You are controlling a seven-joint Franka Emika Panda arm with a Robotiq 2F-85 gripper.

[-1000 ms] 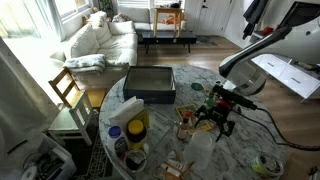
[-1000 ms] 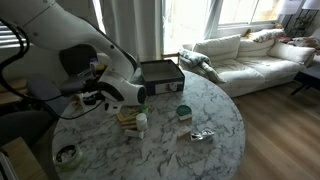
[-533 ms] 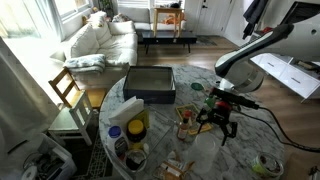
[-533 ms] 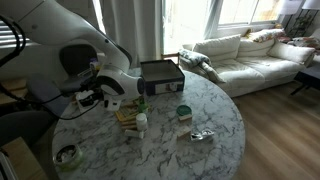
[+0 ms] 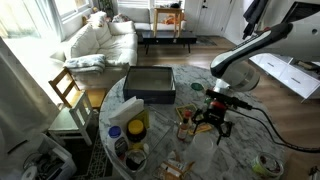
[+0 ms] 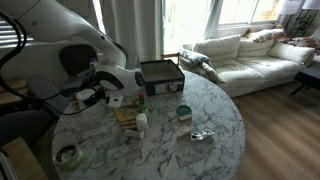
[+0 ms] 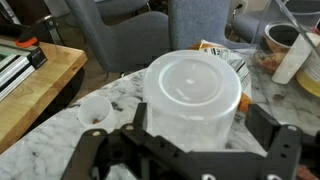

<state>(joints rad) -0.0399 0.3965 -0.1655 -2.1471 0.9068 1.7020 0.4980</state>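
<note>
In the wrist view a translucent white plastic container (image 7: 193,95) stands upside down on the marble table, filling the middle of the picture. My gripper (image 7: 200,128) is open, with one black finger on each side of the container's lower wall. The left finger (image 7: 135,118) sits close against it; whether it touches I cannot tell. In both exterior views the gripper (image 5: 215,118) (image 6: 90,97) hangs low over the cluttered round table, pointing more level than down among small items.
A black box (image 5: 150,84) (image 6: 160,73) lies at the table's far side. Around the gripper are a small white cup (image 7: 93,113), an orange snack packet (image 7: 225,55), a white bottle (image 6: 141,122), a green-lidded jar (image 6: 183,112) and a tape roll (image 6: 66,155). Grey chairs (image 7: 130,35) stand behind.
The arm has shifted slightly, bringing the gripper a little lower and closer over the table. The jaws have stayed open.
</note>
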